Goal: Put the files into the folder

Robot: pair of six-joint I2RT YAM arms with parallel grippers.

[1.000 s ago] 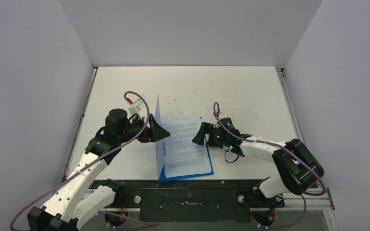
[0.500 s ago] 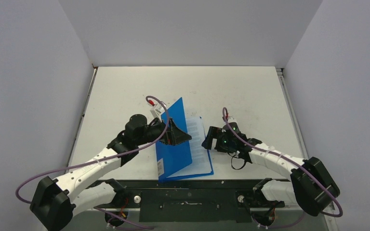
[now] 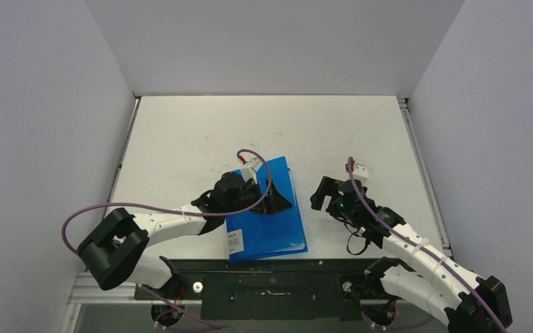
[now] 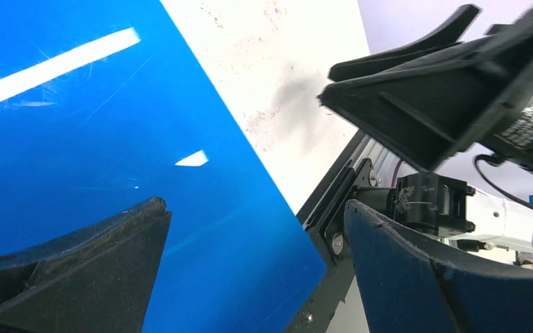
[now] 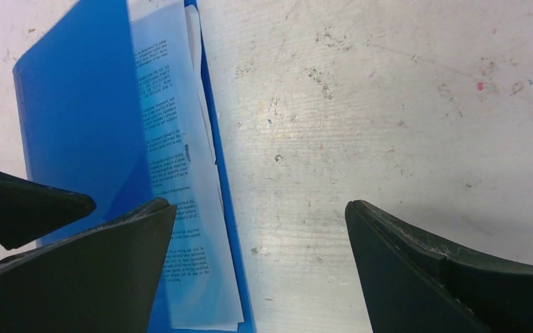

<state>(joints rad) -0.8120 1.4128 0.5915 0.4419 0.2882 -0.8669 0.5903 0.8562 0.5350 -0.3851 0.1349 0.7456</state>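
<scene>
Left gripper (image 3: 281, 201), jaws apart, over the folder (image 3: 267, 234) cover; right gripper (image 3: 321, 193), also apart, just beside its right edge. Files (image 5: 180, 173) show under that edge; bare table (image 3: 201, 132) beyond.

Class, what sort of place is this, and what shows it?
Probably a robotics test cell: white tabletop boxed in by plain white walls, two cabled white robot arms at its near edge, and a bright blue plastic folder on it.

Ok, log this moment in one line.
folder: folded over files, sheet edges showing | left gripper: open, above folder | right gripper: open, beside folder
</scene>
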